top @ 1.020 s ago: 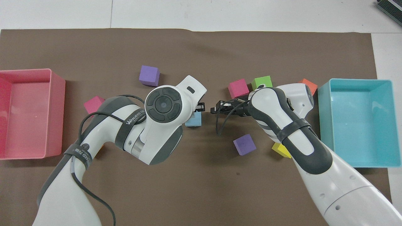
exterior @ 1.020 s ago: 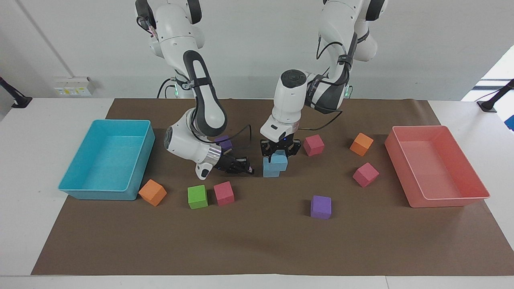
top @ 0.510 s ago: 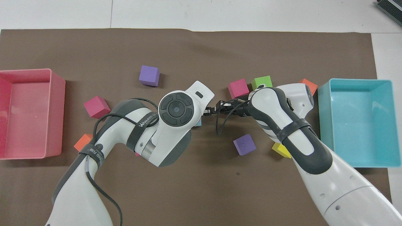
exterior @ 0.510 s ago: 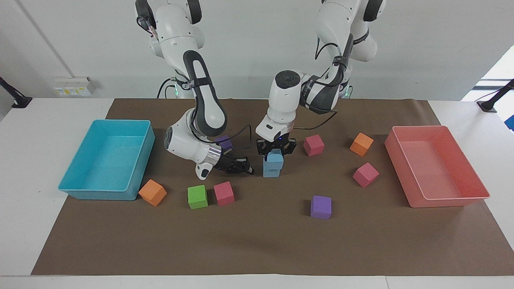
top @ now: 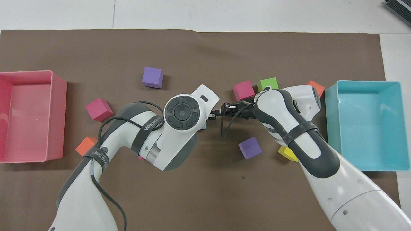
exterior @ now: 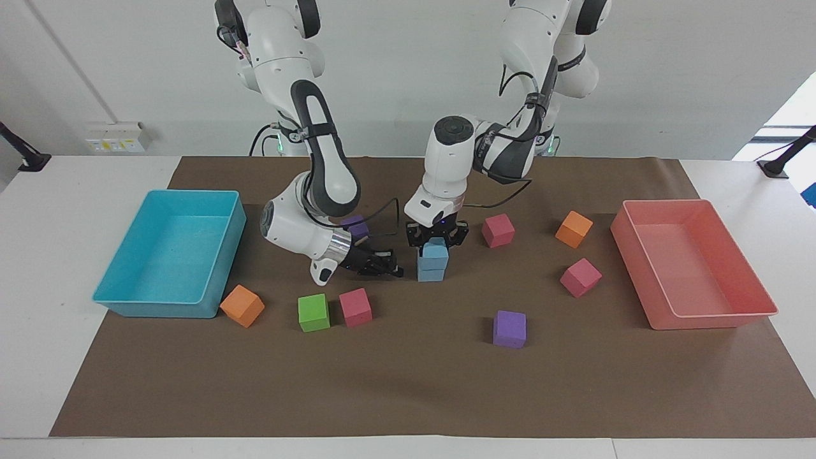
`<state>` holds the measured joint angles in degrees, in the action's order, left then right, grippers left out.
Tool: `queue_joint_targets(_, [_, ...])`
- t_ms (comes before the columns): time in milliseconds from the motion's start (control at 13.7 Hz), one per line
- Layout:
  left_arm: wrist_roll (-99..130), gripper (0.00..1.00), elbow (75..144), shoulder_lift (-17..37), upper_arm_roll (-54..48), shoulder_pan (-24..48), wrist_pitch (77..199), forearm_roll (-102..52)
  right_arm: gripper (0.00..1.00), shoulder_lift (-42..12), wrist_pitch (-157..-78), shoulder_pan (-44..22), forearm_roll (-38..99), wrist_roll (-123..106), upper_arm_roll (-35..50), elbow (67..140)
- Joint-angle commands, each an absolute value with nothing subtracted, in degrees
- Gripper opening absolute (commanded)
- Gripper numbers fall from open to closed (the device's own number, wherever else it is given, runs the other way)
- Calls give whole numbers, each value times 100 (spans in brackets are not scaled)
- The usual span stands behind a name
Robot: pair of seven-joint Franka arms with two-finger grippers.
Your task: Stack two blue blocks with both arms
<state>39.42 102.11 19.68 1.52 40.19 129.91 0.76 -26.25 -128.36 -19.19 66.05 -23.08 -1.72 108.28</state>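
1. The upper blue block now sits squarely on the lower blue block; a second ago it hung off toward the left arm's end, so the stack has lined up. It stands mid-mat, a bit nearer the outer edge than the robots' edge.
2. The left gripper is clamped on the upper blue block from above and hasn't let go, so I'd say only the release and lift-off are left.
3. The right gripper lies low just beside the stack, toward the right arm's end, pincer closed on nothing, unmoved.
4. Around it: a purple cube tucked by the right arm, a pink cube toward the left arm's end, and green and pink cubes farther out.
5. The turquoise bin and pink bin sit at the mat's two ends, well clear.
6. Main risk I see is the right gripper so close: a nudge could topple the stack.
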Motion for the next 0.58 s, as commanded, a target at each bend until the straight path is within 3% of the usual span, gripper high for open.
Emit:
queue_joint_targets(0, [4061, 0, 10345, 1890, 237, 4131, 13105, 193, 0, -2610, -12964, -1916, 6794, -2540, -141, 10898])
queue_joint_targets(510, [4025, 0, 10345, 1890, 237, 4131, 13122, 193, 0, -2610, -12964, -1916, 6794, -2540, -141, 10898])
